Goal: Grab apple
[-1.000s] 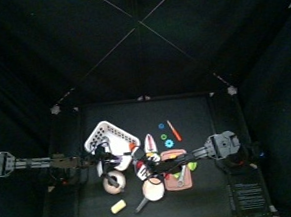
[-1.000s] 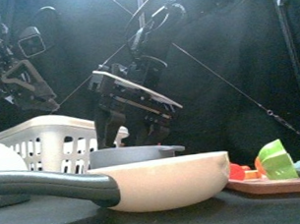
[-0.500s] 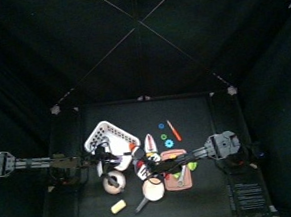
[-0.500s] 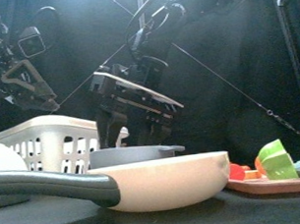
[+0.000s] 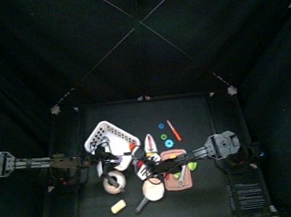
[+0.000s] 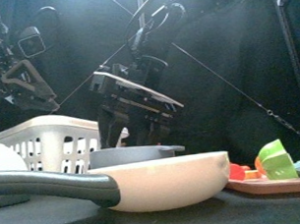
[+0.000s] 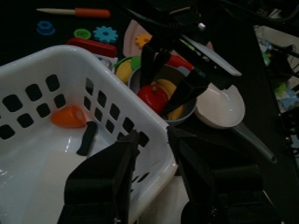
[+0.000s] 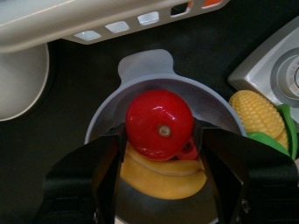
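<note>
No visible gaps either side of the apple (image 8: 160,125) for the right pincer (image 8: 162,166); corn cob (image 8: 264,116) close beside.

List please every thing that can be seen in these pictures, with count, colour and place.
apple: one, red, in a grey bowl, between the right fingers.
yellow piece: one, under the apple in that bowl.
corn: one, yellow, beside the bowl.
basket: one, white, on the table's left; an orange piece inside.
frying pan: one, cream, dark handle, at the front.
left gripper: raised above the basket.
right gripper: open around the apple.
</note>
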Available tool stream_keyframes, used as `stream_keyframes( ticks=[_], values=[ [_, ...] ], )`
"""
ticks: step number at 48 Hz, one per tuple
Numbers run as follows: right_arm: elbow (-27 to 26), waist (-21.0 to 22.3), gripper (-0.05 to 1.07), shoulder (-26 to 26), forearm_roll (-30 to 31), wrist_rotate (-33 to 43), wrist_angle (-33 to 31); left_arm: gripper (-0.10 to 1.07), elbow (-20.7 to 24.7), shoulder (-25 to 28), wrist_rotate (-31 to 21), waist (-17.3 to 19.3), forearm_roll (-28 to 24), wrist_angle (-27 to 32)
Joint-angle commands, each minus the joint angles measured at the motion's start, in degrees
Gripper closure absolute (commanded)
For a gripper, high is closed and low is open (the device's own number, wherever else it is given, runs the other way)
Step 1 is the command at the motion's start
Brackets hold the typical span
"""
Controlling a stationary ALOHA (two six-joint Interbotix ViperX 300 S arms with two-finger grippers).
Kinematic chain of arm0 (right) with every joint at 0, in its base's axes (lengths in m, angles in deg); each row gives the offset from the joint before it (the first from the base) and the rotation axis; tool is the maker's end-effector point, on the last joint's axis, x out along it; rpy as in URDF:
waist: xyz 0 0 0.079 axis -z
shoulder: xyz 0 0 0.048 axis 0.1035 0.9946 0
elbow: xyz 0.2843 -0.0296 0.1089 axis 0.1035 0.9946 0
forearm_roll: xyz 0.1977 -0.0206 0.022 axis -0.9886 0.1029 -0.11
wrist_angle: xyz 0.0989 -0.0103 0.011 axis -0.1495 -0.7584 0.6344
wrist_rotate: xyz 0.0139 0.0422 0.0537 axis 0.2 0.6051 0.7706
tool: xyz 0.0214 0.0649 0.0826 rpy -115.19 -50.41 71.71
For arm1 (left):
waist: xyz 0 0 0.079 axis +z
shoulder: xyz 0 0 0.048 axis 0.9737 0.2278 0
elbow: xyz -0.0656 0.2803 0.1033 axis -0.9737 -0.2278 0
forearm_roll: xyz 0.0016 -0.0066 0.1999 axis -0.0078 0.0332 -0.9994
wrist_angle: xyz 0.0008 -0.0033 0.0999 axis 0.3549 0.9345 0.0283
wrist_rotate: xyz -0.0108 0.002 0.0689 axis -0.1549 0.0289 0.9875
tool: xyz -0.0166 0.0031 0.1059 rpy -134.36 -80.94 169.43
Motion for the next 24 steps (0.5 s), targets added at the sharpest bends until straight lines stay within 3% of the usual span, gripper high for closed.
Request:
stream_keyframes(
  ticks=[1,24],
  values=[
    [-1.05,0.44,0.35,-1.23,-0.09,-0.18,-0.09,0.23,0.62,0.00,0.00,0.09,0.09,-0.18],
    [-1.32,0.35,0.35,-1.76,0.00,-0.44,0.18,0.23,0.44,0.00,0.00,0.09,0.09,-0.18]
  ],
)
